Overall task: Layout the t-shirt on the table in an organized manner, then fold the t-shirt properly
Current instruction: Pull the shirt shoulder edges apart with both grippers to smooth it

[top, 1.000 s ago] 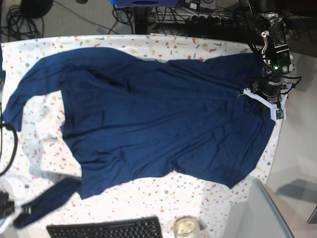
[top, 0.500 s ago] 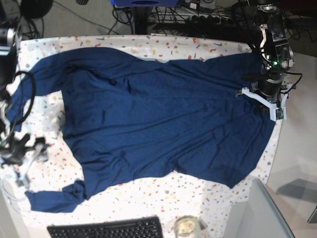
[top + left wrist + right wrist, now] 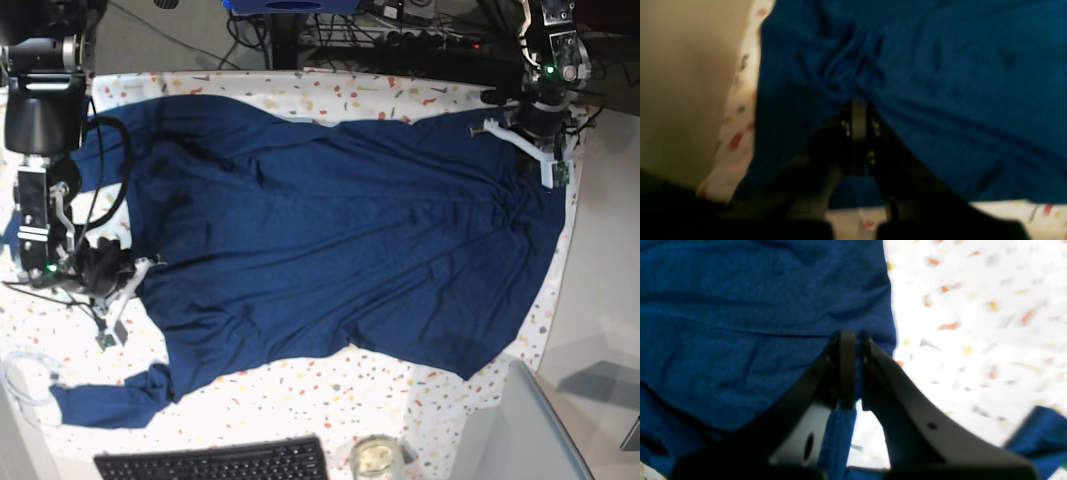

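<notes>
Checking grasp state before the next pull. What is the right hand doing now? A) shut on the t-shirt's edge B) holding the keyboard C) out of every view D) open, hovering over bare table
A: in the right wrist view the right hand has its jaws pressed together on a fold of the t-shirt at the fabric's edge, next to the speckled table.

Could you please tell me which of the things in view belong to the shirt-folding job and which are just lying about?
Part of the job:
- t-shirt, spread out
- table under it
- left gripper, shut on the t-shirt
- right gripper, shut on the t-shirt

Just lying about:
- black keyboard at the near edge
- glass jar beside it
- cables behind the table
</notes>
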Robot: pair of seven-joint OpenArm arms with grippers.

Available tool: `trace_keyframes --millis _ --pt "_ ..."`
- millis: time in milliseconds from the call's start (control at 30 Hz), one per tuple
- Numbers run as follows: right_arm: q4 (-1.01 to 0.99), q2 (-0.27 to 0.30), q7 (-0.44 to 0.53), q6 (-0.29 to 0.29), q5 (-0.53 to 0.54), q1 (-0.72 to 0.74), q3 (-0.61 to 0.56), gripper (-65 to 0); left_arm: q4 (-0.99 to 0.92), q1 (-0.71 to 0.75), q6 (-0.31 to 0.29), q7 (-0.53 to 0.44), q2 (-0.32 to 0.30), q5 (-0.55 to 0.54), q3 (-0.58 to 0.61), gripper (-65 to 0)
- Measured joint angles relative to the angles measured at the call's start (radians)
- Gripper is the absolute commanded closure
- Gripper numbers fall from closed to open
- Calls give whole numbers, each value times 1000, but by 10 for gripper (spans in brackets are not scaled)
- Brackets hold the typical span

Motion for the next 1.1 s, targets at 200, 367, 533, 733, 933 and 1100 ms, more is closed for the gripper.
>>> trace_keyframes --millis 200,367,533,733,933,1100 --pt "-261 8 97 33 -6 60 1 -11 -7 43 -5 2 2 -235 -75 0" --pt "-402 37 123 39 2 127 0 -9 -24 57 5 -1 -7 -282 -121 0" --pt "-457 103 179 11 7 133 0 -9 -23 59 -3 6 0 -289 -122 0" --pt "-486 172 243 -62 -5 144 0 -11 -22 53 -2 6 2 -289 -117 0" --pt "-549 213 282 -63 -5 246 0 -14 -21 29 -1 6 2 -289 -117 0" --pt "-450 214 220 -60 -6 270 4 -8 16 24 -2 9 6 -288 -117 0"
